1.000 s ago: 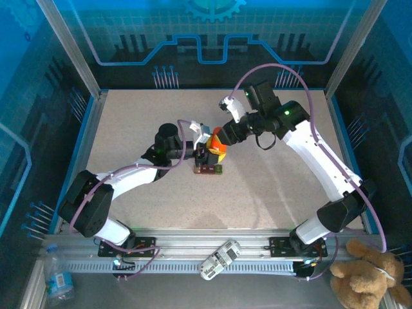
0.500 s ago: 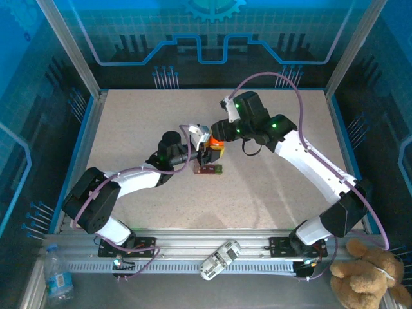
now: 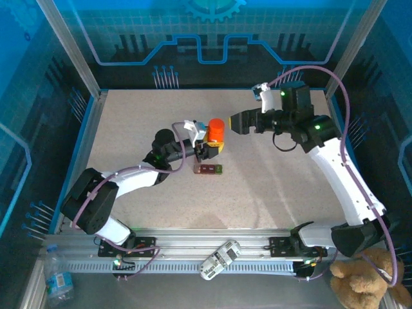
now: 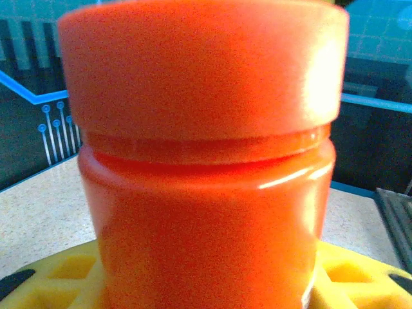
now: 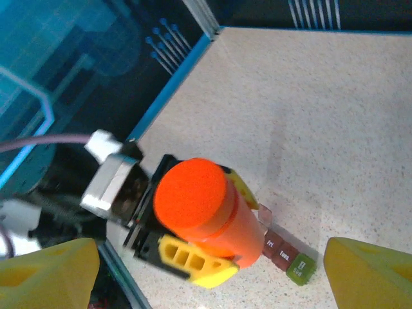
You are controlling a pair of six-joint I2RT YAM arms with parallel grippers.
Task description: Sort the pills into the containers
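An orange bottle [image 3: 215,131] with its orange cap [image 5: 190,192] on stands upright in my left gripper [image 3: 214,144]. That gripper is shut on it, with yellow fingers [image 5: 193,261] on both sides of its body [image 4: 206,193]. Just in front of it the containers [image 3: 210,169] lie flat on the table. They form a dark red strip with a green end [image 5: 300,267], and one clear lid [image 5: 265,214] is up. My right gripper [image 3: 239,122] hangs open to the right of the bottle, its fingers [image 5: 48,273] wide apart and holding nothing. The pills are hidden.
Blue walls and metal posts ring the speckled table [image 3: 277,187]. A white handset [image 3: 219,259] lies on the front rail. Outside the table are a plush toy [image 3: 370,278] at the right and a water bottle [image 3: 58,280] at the left.
My right gripper has opened, let go of the bottle's top and drawn back to the right. The left gripper keeps its hold on the bottle, which now stands free of the right one.
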